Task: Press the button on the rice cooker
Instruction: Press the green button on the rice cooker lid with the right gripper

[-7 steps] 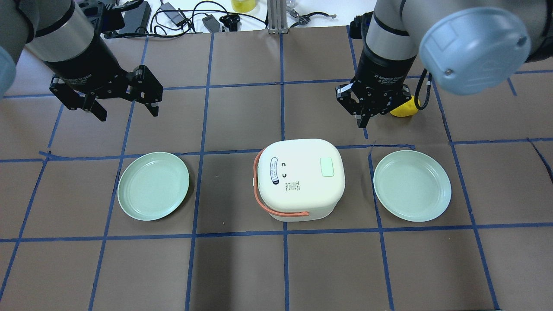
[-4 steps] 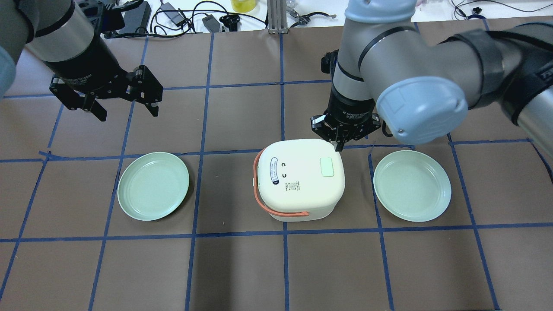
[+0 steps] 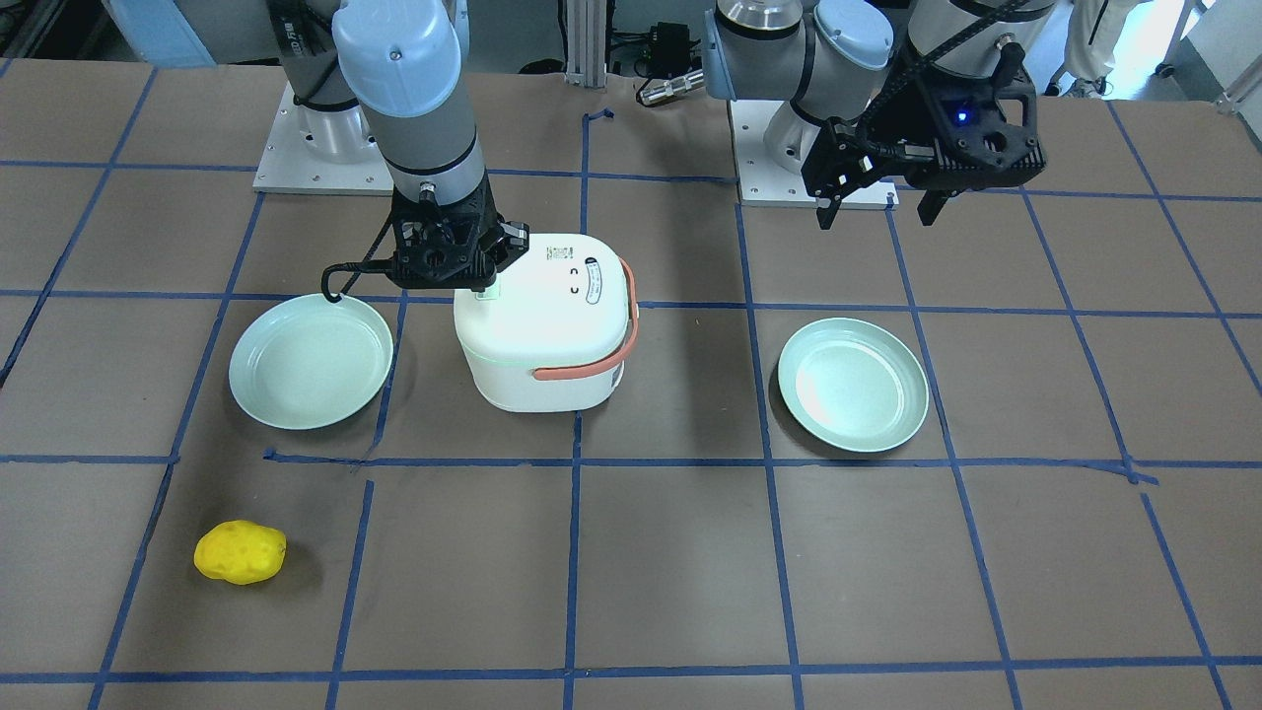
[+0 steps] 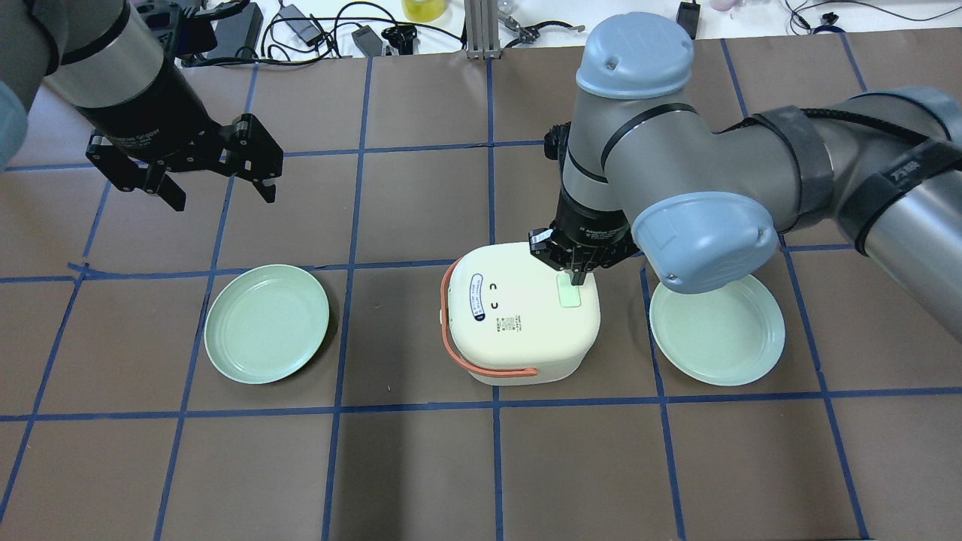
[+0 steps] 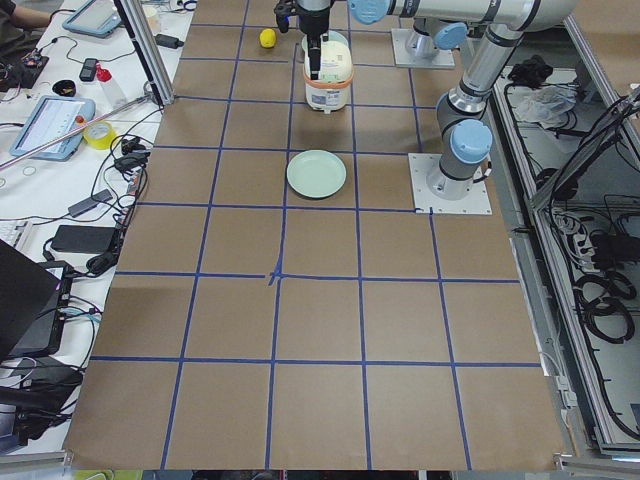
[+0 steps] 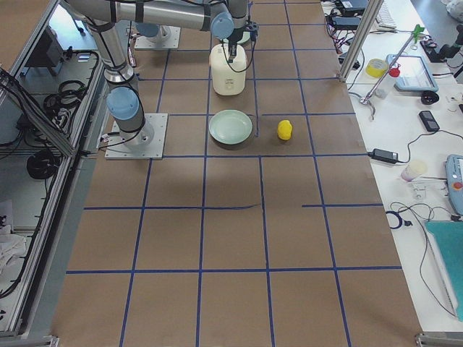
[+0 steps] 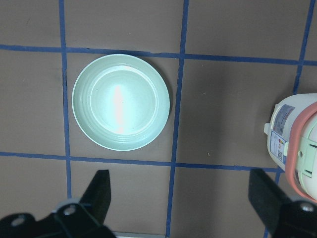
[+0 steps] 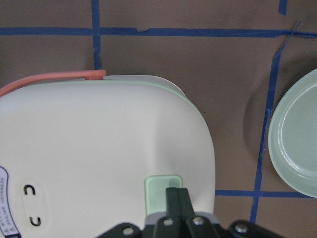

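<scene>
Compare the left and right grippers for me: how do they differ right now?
The right gripper is shut; the left gripper is wide open. The right gripper points down with its tips at the green button on the rice cooker; the left gripper hangs apart from the cooker, near a green plate. Both are black and hold nothing.

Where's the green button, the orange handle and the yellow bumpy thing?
Green button (image 4: 569, 294), overhead view: its lower half.
Orange handle (image 4: 507, 371), overhead view: the straight bar along the cooker's lower edge.
Yellow bumpy thing (image 3: 240, 552), front-facing view: the lower left of the picture.
</scene>
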`<action>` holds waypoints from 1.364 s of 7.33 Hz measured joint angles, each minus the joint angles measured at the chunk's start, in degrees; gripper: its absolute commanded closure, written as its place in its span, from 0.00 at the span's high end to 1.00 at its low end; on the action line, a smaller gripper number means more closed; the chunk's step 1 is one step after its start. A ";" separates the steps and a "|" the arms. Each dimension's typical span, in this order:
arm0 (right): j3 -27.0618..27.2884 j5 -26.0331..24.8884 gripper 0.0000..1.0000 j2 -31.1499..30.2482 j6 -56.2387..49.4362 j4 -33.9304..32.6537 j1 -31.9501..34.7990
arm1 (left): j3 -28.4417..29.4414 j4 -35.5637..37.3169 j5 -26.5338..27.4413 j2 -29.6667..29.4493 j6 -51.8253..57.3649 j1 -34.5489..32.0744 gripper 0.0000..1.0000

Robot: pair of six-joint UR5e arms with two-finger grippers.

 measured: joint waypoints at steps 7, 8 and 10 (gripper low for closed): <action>0.27 -0.15 0.99 0.24 -0.02 -0.05 0.13 | 0.00 0.00 0.00 0.00 0.02 0.00 1.00; -0.23 -0.85 1.00 0.14 -0.17 -0.10 0.12 | 0.00 0.00 0.00 0.00 0.03 0.00 1.00; -3.38 -3.82 1.00 0.00 -1.95 -0.39 -0.36 | 0.00 0.00 0.00 0.00 0.05 0.00 1.00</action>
